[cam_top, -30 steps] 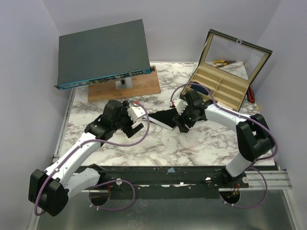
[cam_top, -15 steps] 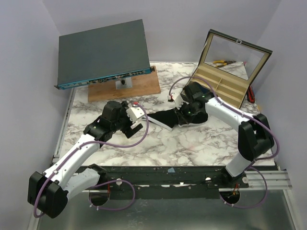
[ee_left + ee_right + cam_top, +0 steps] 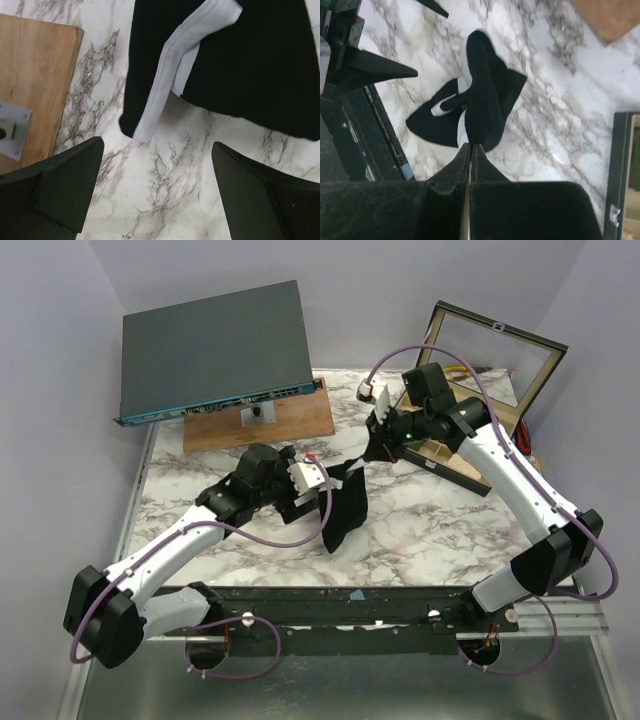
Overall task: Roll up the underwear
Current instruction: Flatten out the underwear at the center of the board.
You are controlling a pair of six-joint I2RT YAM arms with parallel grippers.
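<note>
Right gripper (image 3: 470,149): fingers pressed tight together, pinching one edge of the underwear (image 3: 345,505). Held high over the middle of the marble tabletop (image 3: 430,535).

Underwear: black fabric hangs from that pinch in a long loose fold, down and toward the left arm. White waistband trim (image 3: 167,75) shows as a folded strip in the left wrist view. Cannot tell whether the lowest tip touches the marble.

Left gripper (image 3: 318,490): fingers (image 3: 70,180) spread wide, holding nothing, well above the marble and just beside the hanging cloth.

Surroundings:
- Wooden board (image 3: 295,425) at the far left, and on it a grey stand carrying a tilted dark network switch (image 3: 215,345).
- Compartmented wooden box (image 3: 470,425) at the far right, its glass-fronted lid (image 3: 495,360) standing open; the right arm crosses in front of it and hides part of the tray.
- Purple cables loop along both arms.
</note>
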